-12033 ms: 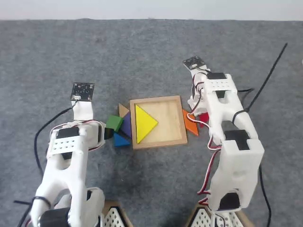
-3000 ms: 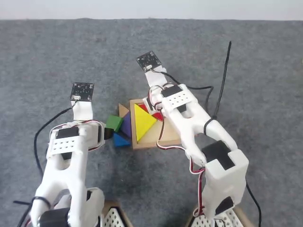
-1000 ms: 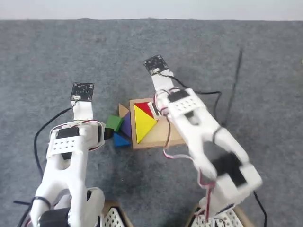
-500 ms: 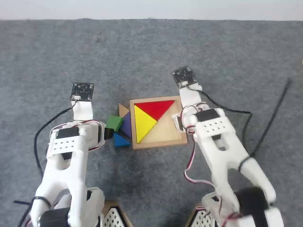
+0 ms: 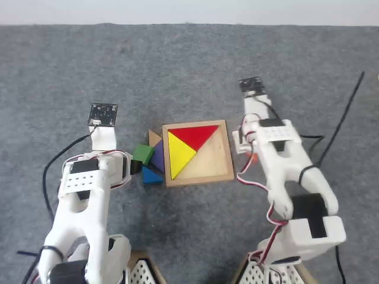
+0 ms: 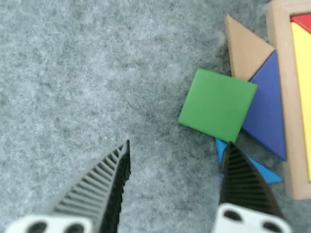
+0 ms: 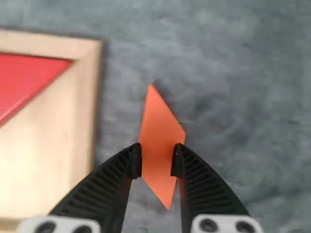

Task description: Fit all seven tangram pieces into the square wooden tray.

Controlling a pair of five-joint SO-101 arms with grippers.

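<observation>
Two pieces lie in the square wooden tray [image 5: 198, 178]: a yellow triangle [image 5: 179, 154] against its left wall and a red triangle [image 5: 194, 135] along its far wall, the two touching. Just outside the left wall sits a cluster of four pieces: a green square [image 6: 217, 105], a purple triangle [image 6: 266, 116], a tan triangle [image 6: 243, 48] and a small blue triangle [image 5: 150, 175]. The left gripper [image 6: 177, 144] hangs over the grey mat [image 5: 177, 71] near the green square, jaws spread wide and holding nothing. Across the tray, the right gripper [image 7: 155, 162] has its jaws closed on both sides of the orange parallelogram [image 7: 160, 138], just beside the tray's right wall.
</observation>
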